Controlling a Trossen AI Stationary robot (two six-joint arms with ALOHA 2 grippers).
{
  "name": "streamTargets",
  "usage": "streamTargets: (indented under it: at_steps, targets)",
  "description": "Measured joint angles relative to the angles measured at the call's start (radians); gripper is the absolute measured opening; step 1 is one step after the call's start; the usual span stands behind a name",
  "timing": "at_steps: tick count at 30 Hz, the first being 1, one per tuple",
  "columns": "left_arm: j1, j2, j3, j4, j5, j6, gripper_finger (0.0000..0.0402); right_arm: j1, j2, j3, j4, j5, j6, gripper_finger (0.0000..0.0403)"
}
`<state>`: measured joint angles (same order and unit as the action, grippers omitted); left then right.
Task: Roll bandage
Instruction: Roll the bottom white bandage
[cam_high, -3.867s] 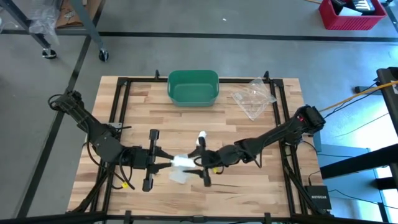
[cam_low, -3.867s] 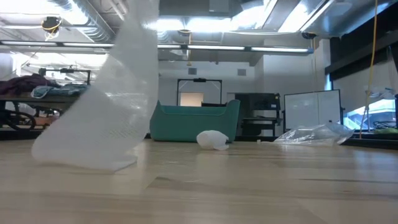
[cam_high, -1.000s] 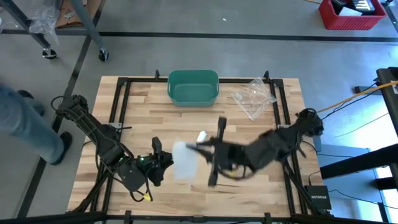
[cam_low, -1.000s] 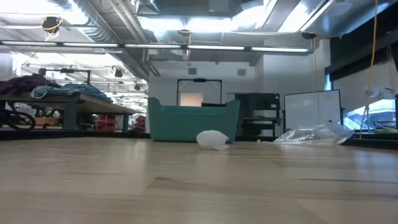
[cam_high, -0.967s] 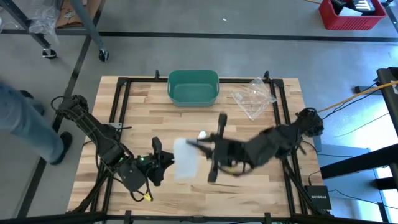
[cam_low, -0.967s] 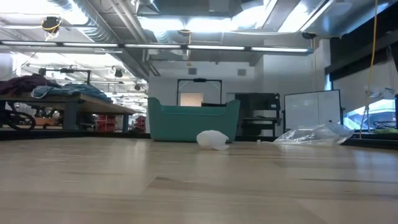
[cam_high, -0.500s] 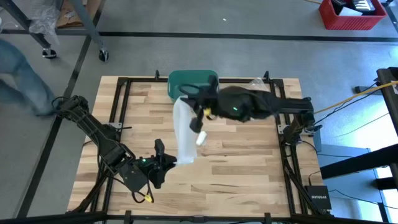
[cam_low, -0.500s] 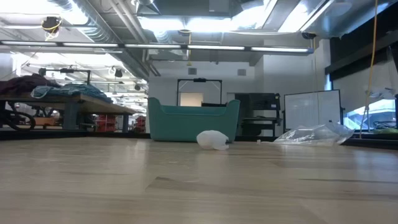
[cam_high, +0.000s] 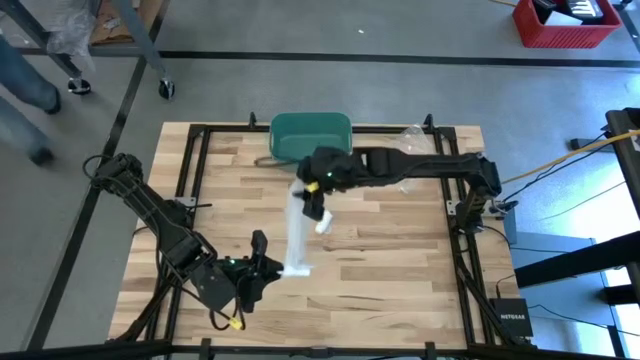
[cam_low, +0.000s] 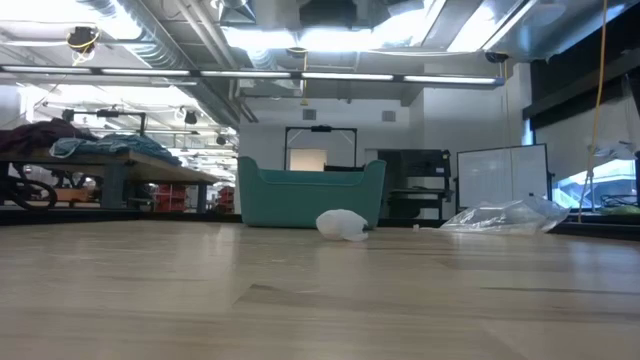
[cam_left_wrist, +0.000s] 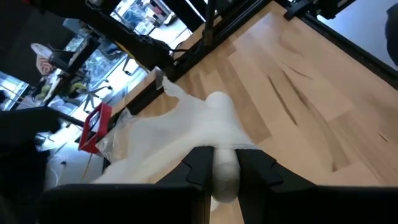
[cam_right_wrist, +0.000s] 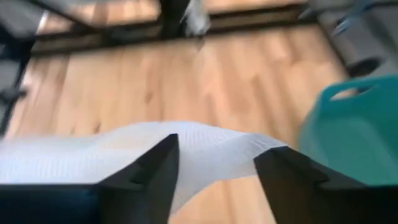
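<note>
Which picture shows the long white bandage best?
The high view: the whole bandage stretches between the left pincer and the right pincer. The left wrist view shows only the bunched end in its pincer, the right wrist view only the flat end. The low view misses it.

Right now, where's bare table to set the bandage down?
Free: the left half of the table, beside the green bin, and the front right corner. Crowded: the middle, where the bandage stretches between the left gripper and right gripper; the plastic bag fills the far right.
</note>
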<state>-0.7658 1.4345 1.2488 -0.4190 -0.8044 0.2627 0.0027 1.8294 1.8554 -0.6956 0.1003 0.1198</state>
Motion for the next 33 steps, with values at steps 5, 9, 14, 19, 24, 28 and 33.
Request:
streamTargets:
  at_steps: [5,9,14,19,24,28,33]
  targets:
    - [0.002,0.0,0.0,-0.036,0.0,-0.046,0.004,0.002,0.0,-0.036,-0.048,-0.135,-0.001,0.0241]
    - [0.013,-0.001,0.0,-0.072,0.002,-0.103,0.004,0.002,-0.005,0.011,-0.096,-0.182,0.003,0.025]
    - [0.047,-0.004,0.0,-0.077,0.171,-0.203,0.004,0.003,-0.011,0.091,-0.101,-0.118,-0.099,0.0249]
    - [0.081,-0.031,0.0,-0.067,0.432,-0.405,0.004,0.002,-0.01,0.095,-0.107,0.007,-0.129,0.0249]
    - [0.056,-0.039,0.0,-0.059,0.52,-0.524,0.004,0.003,-0.006,0.062,-0.162,-0.028,-0.207,0.0248]
    - [0.036,-0.04,0.0,-0.059,0.52,-0.573,0.004,0.004,-0.004,0.046,-0.248,-0.158,-0.227,0.0248]
    - [0.033,-0.04,0.0,-0.058,0.519,-0.623,0.004,0.037,-0.004,0.046,-0.425,-0.288,-0.207,0.0248]
